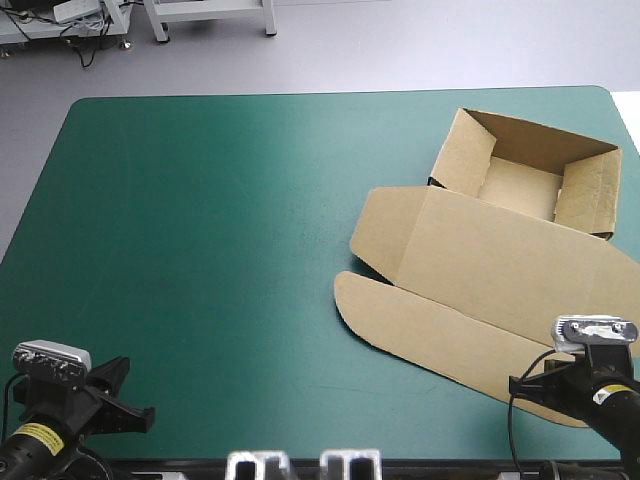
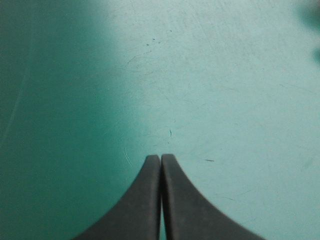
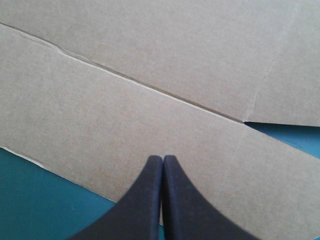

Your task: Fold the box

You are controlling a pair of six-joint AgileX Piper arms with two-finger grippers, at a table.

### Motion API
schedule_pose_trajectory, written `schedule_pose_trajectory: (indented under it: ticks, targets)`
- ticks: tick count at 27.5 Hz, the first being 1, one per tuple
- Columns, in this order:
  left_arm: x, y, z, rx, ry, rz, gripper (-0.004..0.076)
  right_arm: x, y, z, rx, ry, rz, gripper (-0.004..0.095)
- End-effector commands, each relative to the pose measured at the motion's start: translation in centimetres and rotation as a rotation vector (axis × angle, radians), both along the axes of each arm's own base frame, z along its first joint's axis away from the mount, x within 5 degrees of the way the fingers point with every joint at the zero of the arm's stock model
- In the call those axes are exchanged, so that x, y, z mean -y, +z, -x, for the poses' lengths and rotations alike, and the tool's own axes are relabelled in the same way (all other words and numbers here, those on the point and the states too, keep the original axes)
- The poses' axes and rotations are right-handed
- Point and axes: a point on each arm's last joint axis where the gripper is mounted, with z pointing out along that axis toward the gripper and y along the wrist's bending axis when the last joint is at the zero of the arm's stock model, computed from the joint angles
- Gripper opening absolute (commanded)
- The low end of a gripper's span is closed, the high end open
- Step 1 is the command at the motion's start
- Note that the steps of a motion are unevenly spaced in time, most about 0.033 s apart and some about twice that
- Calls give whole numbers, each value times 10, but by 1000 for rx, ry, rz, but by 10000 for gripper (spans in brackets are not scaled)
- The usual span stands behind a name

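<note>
From the high view I lose the box's right side at the picture's edge, and my right arm covers the near corner of its flat lid. The right gripper does not touch the board. Its black fingers are pressed together in one point over the lid's outer flap, just inside its edge. The brown tray stands open, walls raised, at the table's far right. My left gripper, fingers also pressed together, hangs over bare teal-green cover near the near left corner, well apart from the box
</note>
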Motion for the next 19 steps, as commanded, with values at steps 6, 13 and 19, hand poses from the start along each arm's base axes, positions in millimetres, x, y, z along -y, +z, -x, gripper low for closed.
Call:
schedule_pose_trajectory:
  ticks: [6, 13, 19]
  targets:
    - [2, 12, -3, 75, -6, 31, -10, 2, 11, -8, 143, -27, 13, -15]
    - [2, 12, -3, 75, -6, 31, -10, 0, 12, -9, 151, -10, -4, -15]
    - [2, 12, -3, 75, -6, 31, -10, 0, 12, -9, 153, -13, -7, -15]
